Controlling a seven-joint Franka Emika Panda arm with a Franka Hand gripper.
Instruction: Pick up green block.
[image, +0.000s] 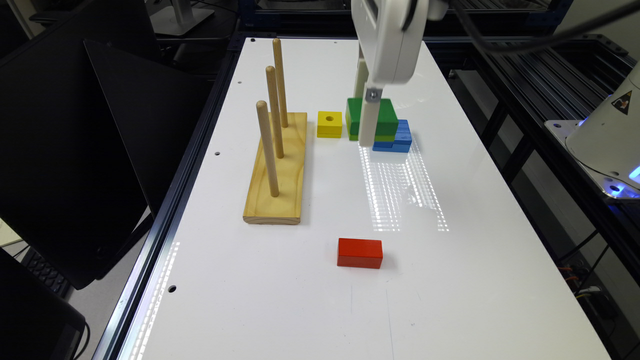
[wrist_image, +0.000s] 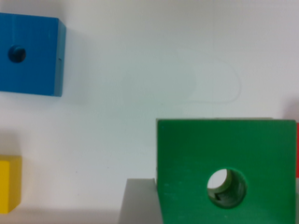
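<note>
The dark green square wooden block with a round centre hole (image: 385, 116) is held above the table, overlapping the blue block (image: 398, 136) in the exterior view. The white gripper (image: 367, 107) straddles it; one grey finger (wrist_image: 138, 201) presses its side, so the jaws seem closed on it. An off-centre grip could let it twist or slip while held up.

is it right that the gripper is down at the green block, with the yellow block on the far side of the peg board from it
Not quite. In the exterior view the yellow block sits between the peg board and the green block, not beyond the board. The gripper isn't down either, but holds the green block above the table.
</note>
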